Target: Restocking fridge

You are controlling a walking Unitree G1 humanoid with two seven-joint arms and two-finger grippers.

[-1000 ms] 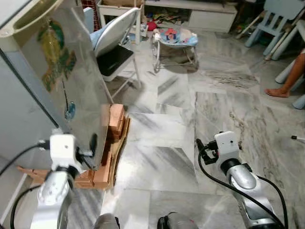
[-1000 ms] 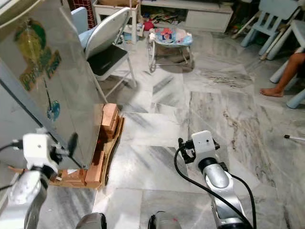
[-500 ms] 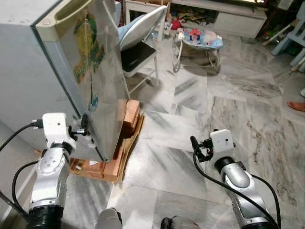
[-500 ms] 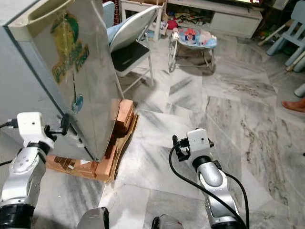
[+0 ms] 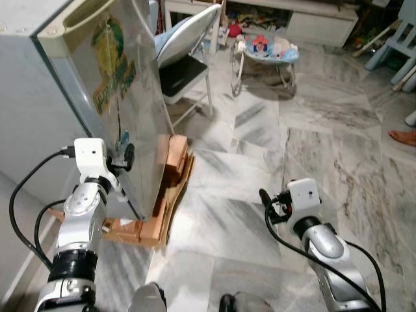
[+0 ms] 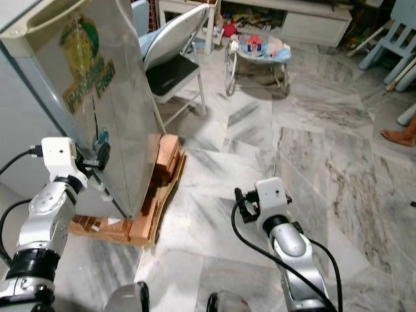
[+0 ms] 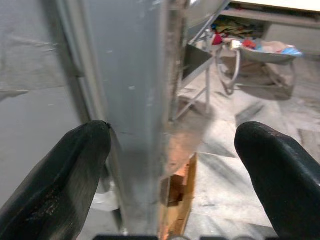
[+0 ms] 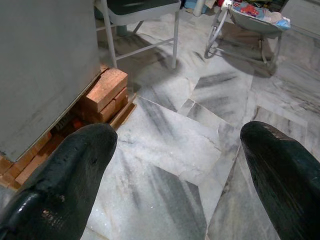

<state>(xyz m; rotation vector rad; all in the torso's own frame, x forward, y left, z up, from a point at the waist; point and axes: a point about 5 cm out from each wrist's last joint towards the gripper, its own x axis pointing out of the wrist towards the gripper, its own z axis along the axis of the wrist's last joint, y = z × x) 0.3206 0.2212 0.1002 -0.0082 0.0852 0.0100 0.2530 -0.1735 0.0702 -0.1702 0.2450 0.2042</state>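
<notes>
Leftmost, the left gripper (image 7: 172,165) is spread wide, its fingers straddling the upright free edge of the fridge door (image 5: 127,97), one finger on each side. That edge runs vertically, and the left arm is far nearer. Further right, the right gripper (image 8: 175,175) hangs open and empty above the marble floor (image 5: 260,162).

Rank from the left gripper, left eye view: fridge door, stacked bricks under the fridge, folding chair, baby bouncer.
1. Silver fridge door: its edge sits between the open left gripper fingers.
2. Orange bricks: just past the door, on the floor.
3. White folding chair: behind the fridge.
4. Baby bouncer: farthest, across the room.
</notes>
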